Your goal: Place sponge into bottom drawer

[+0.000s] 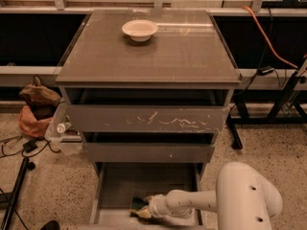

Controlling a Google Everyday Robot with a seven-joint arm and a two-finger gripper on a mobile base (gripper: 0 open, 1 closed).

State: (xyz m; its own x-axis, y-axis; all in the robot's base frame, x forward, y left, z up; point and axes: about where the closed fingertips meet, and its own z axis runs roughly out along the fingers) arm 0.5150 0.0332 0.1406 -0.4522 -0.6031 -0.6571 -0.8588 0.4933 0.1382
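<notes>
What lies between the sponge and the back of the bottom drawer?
Only bare bottom drawer floor, in the camera view; the gripper is at the sponge near its front.

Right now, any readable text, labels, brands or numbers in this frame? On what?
No readable text anywhere in the camera view.
White marks on the top drawer front: scratches, not letters.
The bowl on the cabinet top: plain, no print.
The gripper, low in the bottom drawer at the sponge: no label shows on any of the three.
</notes>
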